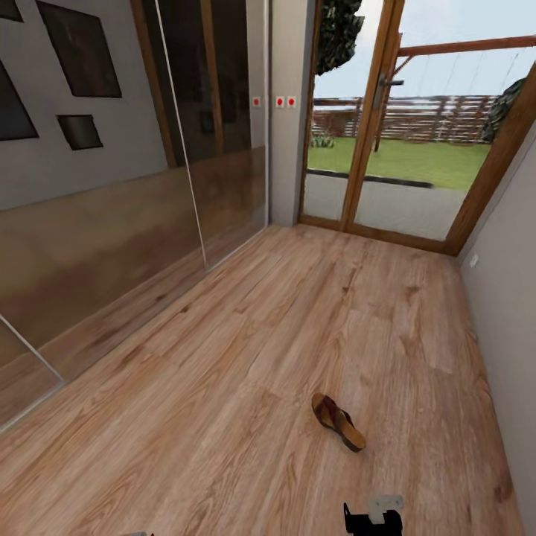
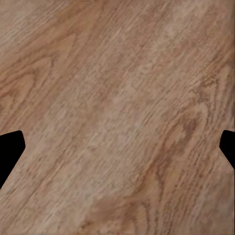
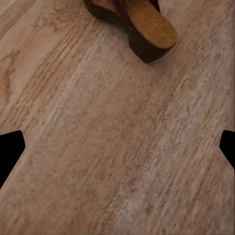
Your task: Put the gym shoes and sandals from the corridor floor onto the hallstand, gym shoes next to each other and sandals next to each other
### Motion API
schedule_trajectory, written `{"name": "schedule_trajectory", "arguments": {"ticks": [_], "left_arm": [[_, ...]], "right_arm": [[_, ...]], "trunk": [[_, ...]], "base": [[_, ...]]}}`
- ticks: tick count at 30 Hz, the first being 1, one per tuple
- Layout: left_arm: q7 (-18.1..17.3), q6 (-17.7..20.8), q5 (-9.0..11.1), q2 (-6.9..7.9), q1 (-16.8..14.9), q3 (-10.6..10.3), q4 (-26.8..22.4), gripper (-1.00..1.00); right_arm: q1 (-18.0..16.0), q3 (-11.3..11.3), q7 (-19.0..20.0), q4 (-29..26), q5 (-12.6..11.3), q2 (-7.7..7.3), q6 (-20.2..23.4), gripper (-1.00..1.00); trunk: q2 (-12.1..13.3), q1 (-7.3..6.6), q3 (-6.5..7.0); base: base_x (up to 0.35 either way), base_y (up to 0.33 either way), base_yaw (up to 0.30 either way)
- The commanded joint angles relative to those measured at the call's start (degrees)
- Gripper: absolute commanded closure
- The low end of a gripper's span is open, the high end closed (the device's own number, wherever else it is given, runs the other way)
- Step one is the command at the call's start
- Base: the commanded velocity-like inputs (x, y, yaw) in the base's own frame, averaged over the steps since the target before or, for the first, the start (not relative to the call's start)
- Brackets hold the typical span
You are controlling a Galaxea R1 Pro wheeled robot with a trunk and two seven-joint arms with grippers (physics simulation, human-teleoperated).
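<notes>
The sandal (image 3: 134, 24) is cut off at the right wrist view's edge, toe end out of frame. Both grippers' fingers (image 3: 11, 152) show as dark tips only, clipped by the frame sides.

mirrored wardrobe (image 1: 112, 223), glazed door (image 1: 387, 126), lawn (image 1: 417, 160), fence (image 1: 432, 117)

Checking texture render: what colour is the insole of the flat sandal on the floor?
Tan, cork-like, on a dark brown sandal; the right wrist view shows it best.

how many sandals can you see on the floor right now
1: a flat brown leather-look sandal with tan insole lies on the light wood-plank floor, ahead of the right arm. Its partner may be out of view.
</notes>
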Motion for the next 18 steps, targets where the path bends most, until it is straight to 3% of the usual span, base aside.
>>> {"name": "schedule_trajectory", "arguments": {"ticks": [1,18], "left_arm": [[-0.6,-0.08,0.29,0.0,-0.04,0.37,0.06,-1.0],[-0.6,-0.08,0.29,0.0,-0.04,0.37,0.06,-1.0]], "right_arm": [[-0.03,-0.41,-0.26,0.04,0.6,0.02,-0.13,-1.0],[-0.03,-0.44,-0.26,0.04,0.6,0.07,-0.13,-1.0]], "trunk": [[-0.02,0.01,-0.05],[-0.02,0.01,-0.05]], "base": [[0.232,-0.19,0.099],[0.232,-0.19,0.228]]}}
